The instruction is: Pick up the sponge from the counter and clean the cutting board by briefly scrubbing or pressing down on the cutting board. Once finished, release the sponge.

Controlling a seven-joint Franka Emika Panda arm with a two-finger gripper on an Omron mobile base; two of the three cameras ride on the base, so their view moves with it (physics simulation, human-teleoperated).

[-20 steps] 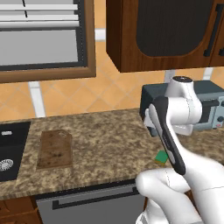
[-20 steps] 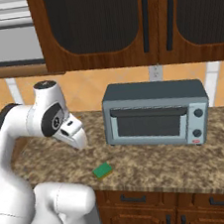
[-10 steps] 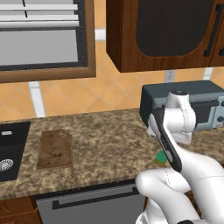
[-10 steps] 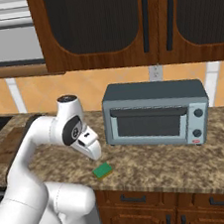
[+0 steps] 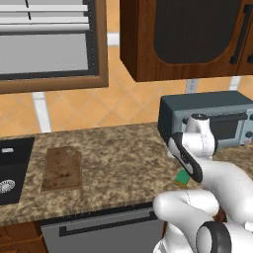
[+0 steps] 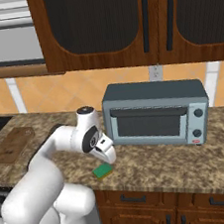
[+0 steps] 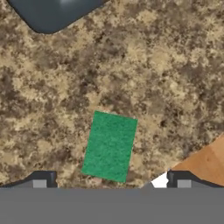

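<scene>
The sponge [image 7: 109,145] lies flat on the speckled counter [image 7: 166,65], green top up, and sits near the counter's front edge [image 6: 103,171]. My gripper [image 7: 111,178] is open just above it, one dark fingertip [image 7: 41,179] on each side. From the right base view the hand [image 6: 109,159] points down at the sponge. In the left base view the arm covers only a small corner of the sponge [image 5: 183,178]. The brown wooden cutting board [image 5: 62,169] lies far to the left on the counter [image 5: 123,168], also visible at the left edge [image 6: 11,146].
A grey toaster oven [image 6: 156,113] stands just behind and right of the sponge; its dark corner [image 7: 52,13] shows in the hand view. A black sink basin [image 5: 10,168] lies left of the board. Dark wall cabinets [image 6: 122,22] hang overhead.
The arm has swung right and lowered; the hand went from high above the counter down to just over the sponge. The sponge and board have not moved.
</scene>
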